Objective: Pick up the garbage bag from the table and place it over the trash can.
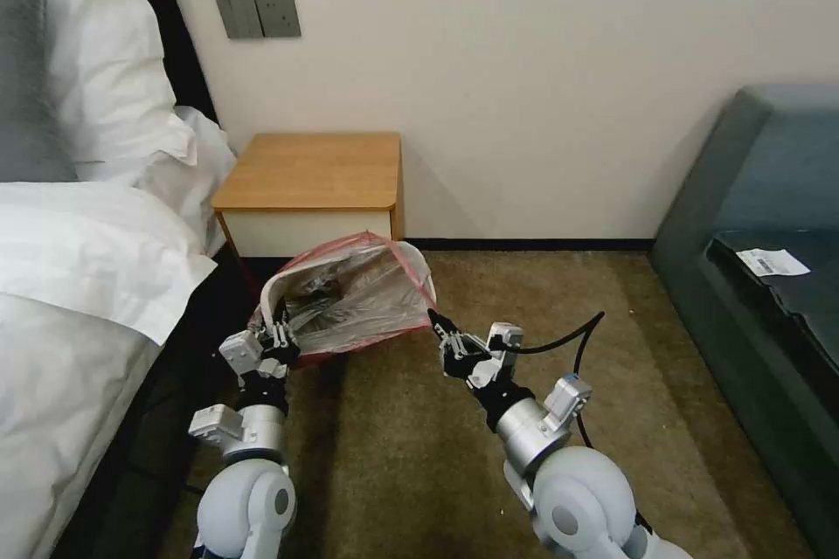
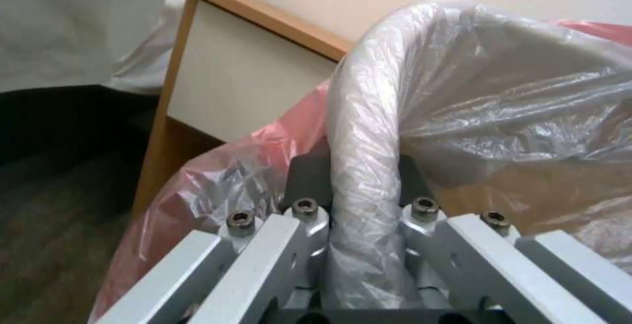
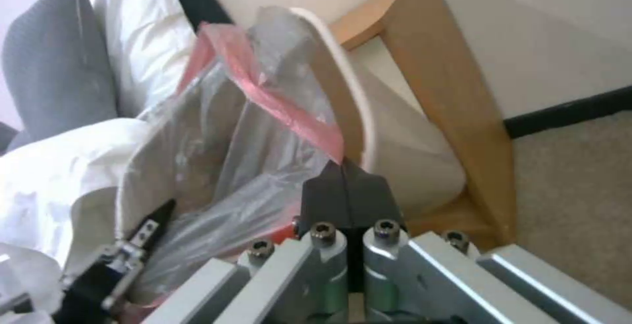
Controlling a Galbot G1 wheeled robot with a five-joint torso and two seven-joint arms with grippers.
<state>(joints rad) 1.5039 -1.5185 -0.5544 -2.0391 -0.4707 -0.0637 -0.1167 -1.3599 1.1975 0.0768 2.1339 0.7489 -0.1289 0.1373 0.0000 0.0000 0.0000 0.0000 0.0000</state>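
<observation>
Already the garbage bag is off the table and draped over the trash can, which stands tilted on the carpet just in front of the table, its mouth facing the robot. The bag's red band runs around the rim, though on the right side it sits loose and high.

The left gripper is at the near left corner of the can, its jaws narrow and straddling the bag-covered rim. The right gripper is at the near right corner, jaws pressed together, apparently pinching the edge of the bag's red band. The bag's mouth stretches left to right between the two grippers, so each arm tends its own side; the loose right edge lies just beyond the right gripper, toward the wall, and I judge that this side needs pulling down.

The left wrist view shows what the head view cannot: the rolled rim wrapped in plastic passes right between the fingers. The right wrist view shows bare cream rim outside the red band.
</observation>
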